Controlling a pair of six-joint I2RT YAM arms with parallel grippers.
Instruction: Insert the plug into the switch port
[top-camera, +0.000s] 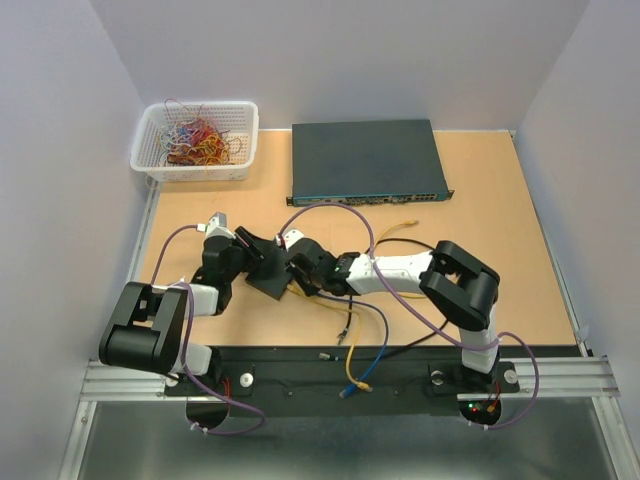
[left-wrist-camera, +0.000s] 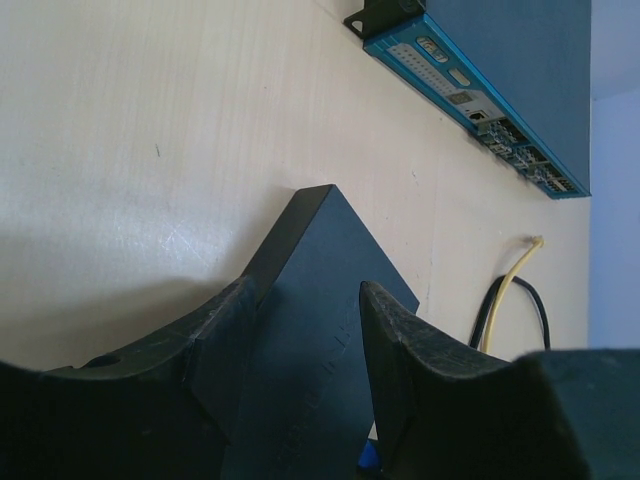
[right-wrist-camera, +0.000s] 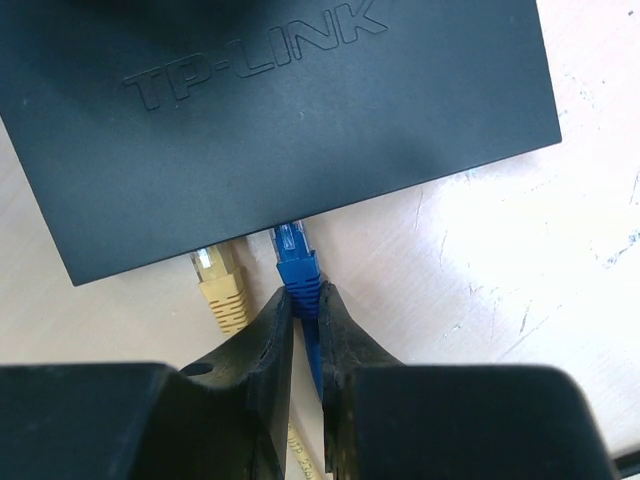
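blue plug (right-wrist-camera: 297, 262) sits low centre in the right wrist view, nose right at the lower edge of the box (right-wrist-camera: 300, 110). the port is tucked under that edge and cannot be seen from here. plug's long axis runs up the frame with a slight lean left, near enough square to the edge, so the port lies straight ahead of the fingers. a yellow plug (right-wrist-camera: 225, 290) sits just beside it on the left, showing about the same length outside the box. so the blue one looks to be in the mouth of its port, though whether it has clicked home cannot be told.

right gripper (right-wrist-camera: 305, 300) is narrow, pinching the plug by its boot, one finger each side. it is the arm doing the work, and any further push goes straight up-frame along that axis.

left gripper (left-wrist-camera: 308, 290) comes in from the far side of the box, fingers at middling width over the top of it, not clamped on its sides. so it has no grip on the box to brace it against the push.

out beyond, the rack switch (top-camera: 368, 160) lies at the top of the overhead view, well apart.
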